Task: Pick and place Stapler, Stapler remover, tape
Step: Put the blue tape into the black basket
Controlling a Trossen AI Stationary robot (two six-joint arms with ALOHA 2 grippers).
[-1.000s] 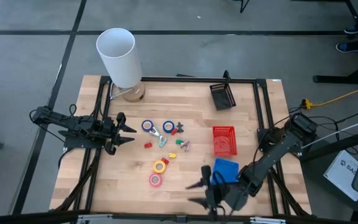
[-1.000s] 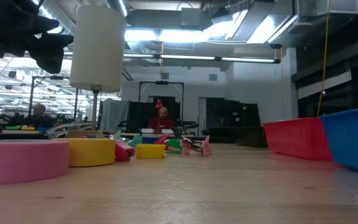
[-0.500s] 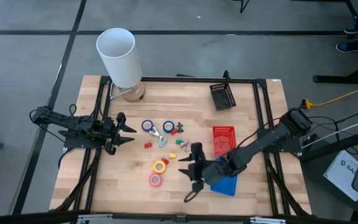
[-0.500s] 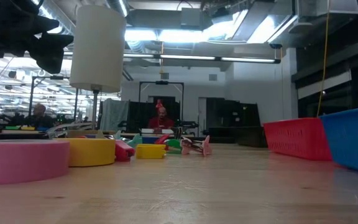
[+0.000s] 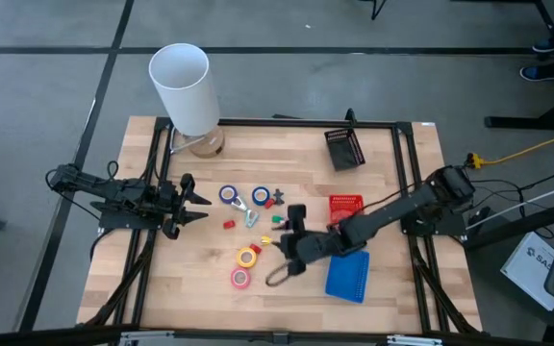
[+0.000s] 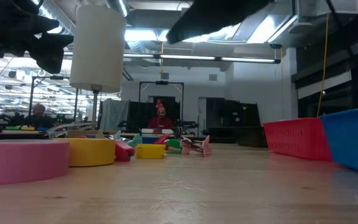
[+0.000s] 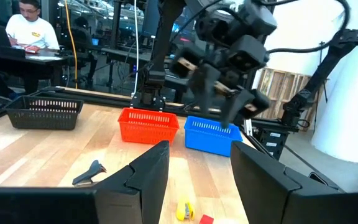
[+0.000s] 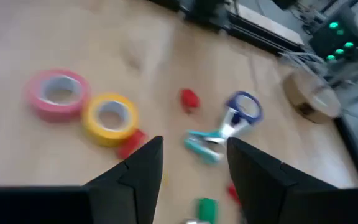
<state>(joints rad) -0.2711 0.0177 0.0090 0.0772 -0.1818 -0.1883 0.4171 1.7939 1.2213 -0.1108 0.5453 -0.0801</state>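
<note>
While the tapes, yellow (image 5: 247,257) and pink (image 5: 241,278), lie loose mid-table beside scattered small items, the right gripper (image 5: 291,252) hangs just beside them, fingers spread, probably on its way to the items farther back. Left gripper (image 5: 192,204) waits open at the table's left.

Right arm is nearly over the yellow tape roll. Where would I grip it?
The yellow tape roll lies flat, hole up, with the pink roll close beside it. Probably best to come straight down with the right gripper, one finger in the hole and one outside the rim, on the side away from the pink roll.
</note>
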